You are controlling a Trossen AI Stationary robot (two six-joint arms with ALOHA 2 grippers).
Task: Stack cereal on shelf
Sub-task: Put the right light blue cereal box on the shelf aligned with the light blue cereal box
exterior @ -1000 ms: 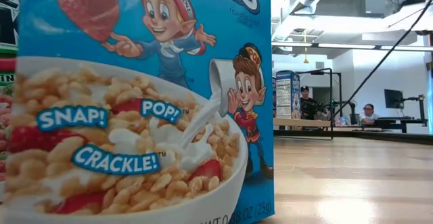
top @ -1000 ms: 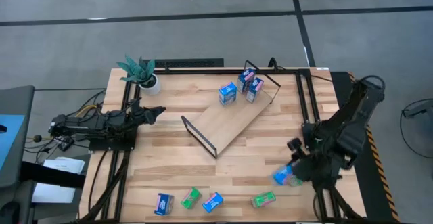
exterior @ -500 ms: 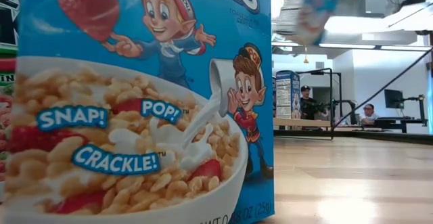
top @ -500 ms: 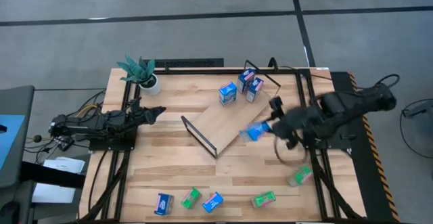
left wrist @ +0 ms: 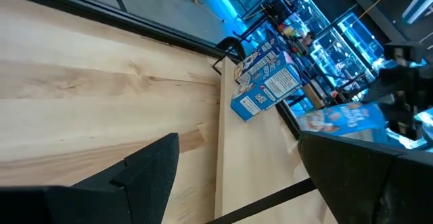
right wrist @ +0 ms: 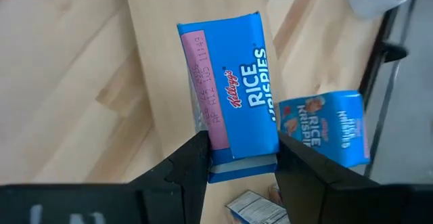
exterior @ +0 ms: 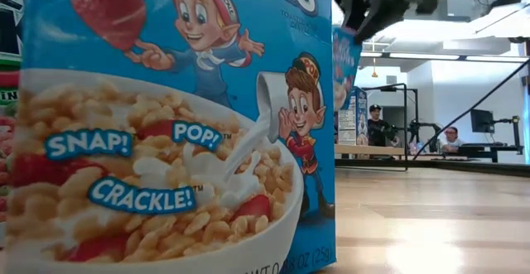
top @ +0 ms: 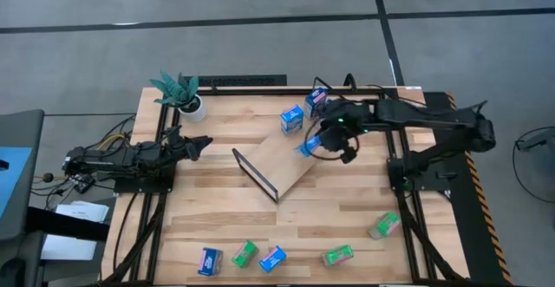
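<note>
Nearest, hard against the low view's lens: an upright bright blue cardboard cereal box (exterior: 166, 125) printed with a bowl of cereal and cartoon figures, filling more than half of that view.

Along the near edge of the pale wooden table (top: 217, 205), seen from above: a row of small cartons. From left to right, a blue edge box (top: 209, 260), a green edge box (top: 245, 253), a second blue edge box (top: 272, 258) and a second green edge box (top: 338, 256). Farther right and a little deeper in, apart from the row, a lone green box (top: 384, 225).

Mid-table: the shelf (top: 277, 161), a long light-wood board with black wire frame ends, lying at a slant.

Above the board's farther half: the right claw (top: 329, 138), clenched on a blue Rice Krispies carton (right wrist: 233, 122) with a pink side panel. Grips it at one end between both dark fingers (right wrist: 189, 173), off the board.

Just beyond, standing on the board: a blue shelf box (top: 292, 120), apart from the carried carton.

At the board's far end, close together by the wire frame: two more blue far boxes (top: 319, 103).

At the table's left side: the left claw (top: 192, 144), released, fingers spread, holding nothing, well apart from every box.

Far left corner: a green spiky plant in a white pot (top: 182, 94).
</note>
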